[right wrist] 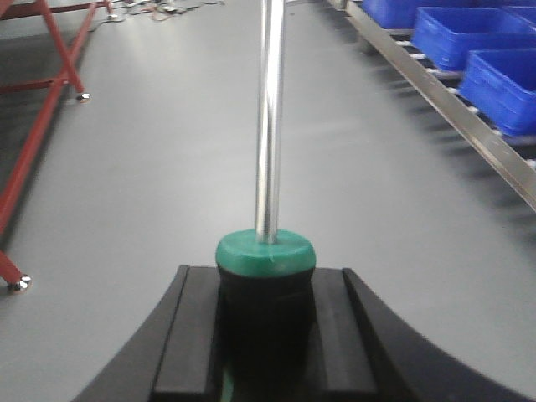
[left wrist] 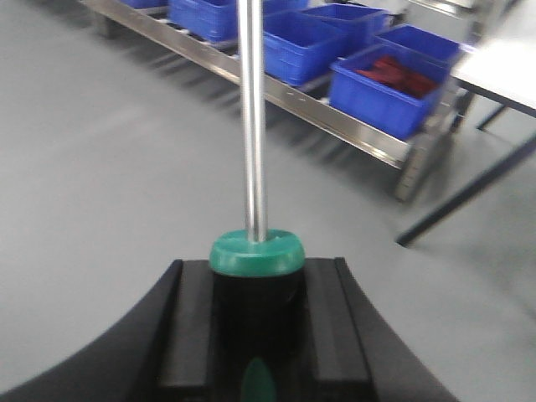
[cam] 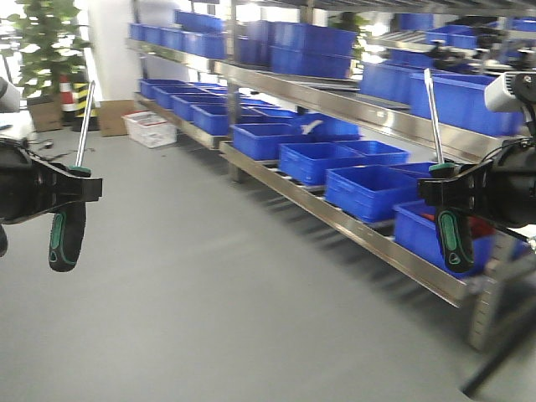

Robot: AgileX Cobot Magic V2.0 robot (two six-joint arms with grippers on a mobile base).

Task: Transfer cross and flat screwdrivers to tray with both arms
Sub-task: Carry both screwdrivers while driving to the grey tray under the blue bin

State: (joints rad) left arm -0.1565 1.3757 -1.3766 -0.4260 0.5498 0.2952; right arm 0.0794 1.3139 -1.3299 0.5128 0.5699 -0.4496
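My left gripper (cam: 79, 186) is shut on a screwdriver (cam: 69, 226) with a black and green handle; its steel shaft points up and the handle hangs below the jaws. In the left wrist view the same screwdriver (left wrist: 255, 255) sits clamped between the black fingers (left wrist: 188, 327). My right gripper (cam: 444, 191) is shut on a second black and green screwdriver (cam: 452, 239), also held shaft up. It also shows in the right wrist view (right wrist: 266, 255) between the fingers (right wrist: 194, 331). The tips are too small in view, so cross and flat cannot be told apart. No tray is in view.
A long steel rack (cam: 335, 213) with several blue bins (cam: 368, 188) runs along the right. A blue bin with red parts (left wrist: 398, 79) stands at its end beside a table leg (left wrist: 469, 188). A red frame (right wrist: 33, 126) stands left. Grey floor (cam: 209, 293) lies ahead.
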